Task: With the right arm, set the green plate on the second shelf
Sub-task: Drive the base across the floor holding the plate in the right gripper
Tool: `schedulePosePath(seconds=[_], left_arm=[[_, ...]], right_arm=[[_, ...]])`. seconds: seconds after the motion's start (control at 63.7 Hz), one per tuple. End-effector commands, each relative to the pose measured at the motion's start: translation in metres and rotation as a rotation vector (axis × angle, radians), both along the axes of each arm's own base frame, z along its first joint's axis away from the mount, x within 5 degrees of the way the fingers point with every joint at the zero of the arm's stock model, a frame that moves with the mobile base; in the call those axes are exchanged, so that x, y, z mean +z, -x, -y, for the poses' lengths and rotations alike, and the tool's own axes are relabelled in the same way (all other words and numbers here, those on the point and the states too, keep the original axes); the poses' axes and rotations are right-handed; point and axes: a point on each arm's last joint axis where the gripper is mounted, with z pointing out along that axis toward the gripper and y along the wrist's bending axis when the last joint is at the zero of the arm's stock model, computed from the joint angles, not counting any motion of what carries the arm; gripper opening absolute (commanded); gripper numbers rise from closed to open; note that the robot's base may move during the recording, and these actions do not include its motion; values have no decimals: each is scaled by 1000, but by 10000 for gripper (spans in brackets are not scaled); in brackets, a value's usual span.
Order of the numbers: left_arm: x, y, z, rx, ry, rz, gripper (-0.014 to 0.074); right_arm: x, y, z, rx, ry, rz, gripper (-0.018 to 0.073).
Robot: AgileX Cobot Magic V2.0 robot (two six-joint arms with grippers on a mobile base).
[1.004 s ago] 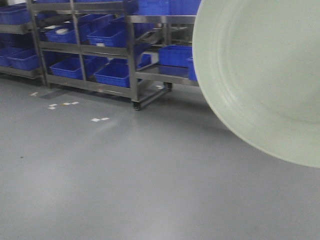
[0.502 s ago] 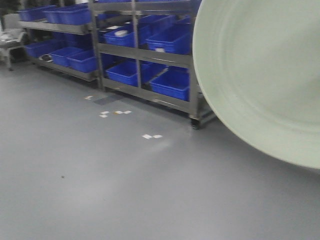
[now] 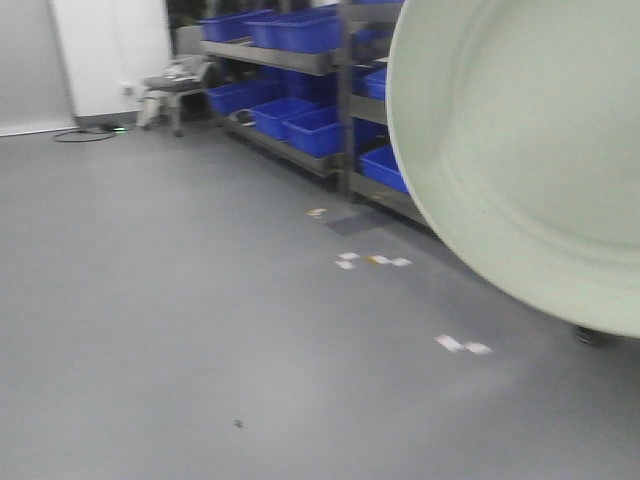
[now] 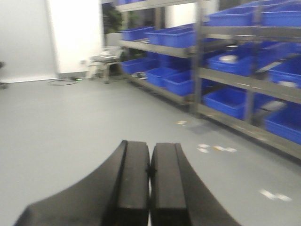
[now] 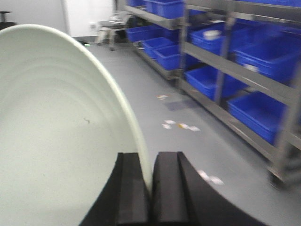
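Pale mint green fills the right side of the front view. The green plate [image 3: 520,150] is up on edge in the air, close to the camera, with its broad face turned toward us. In the right wrist view we see the right gripper [image 5: 149,175] clamped on the plate's rim, one black finger on each face. Behind the plate stands a metal rack [image 3: 338,90] loaded with blue bins [image 3: 295,30]. The plate hides part of it, but we can still tell its shelf levels apart. To the left the grey floor [image 3: 180,320] stretches wide, with white scraps [image 3: 462,346] lying near the rack. Farther back a chair [image 3: 172,82] stands by a white wall [image 3: 110,50]. The left gripper [image 4: 150,165] points out over the floor, its fingers pressed together on nothing.
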Motion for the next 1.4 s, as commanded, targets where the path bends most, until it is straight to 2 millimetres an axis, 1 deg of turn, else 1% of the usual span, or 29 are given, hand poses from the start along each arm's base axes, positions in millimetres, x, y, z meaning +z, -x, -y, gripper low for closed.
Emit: schedulePosePath(seconds=[0.0,1.381], left_arm=[[-4,0,0,0,6,66,130],[-4,0,0,0,6,66,130]], right_arm=[[21,0,-2,20,-31,135,55],[21,0,-2,20,-31,135,55]])
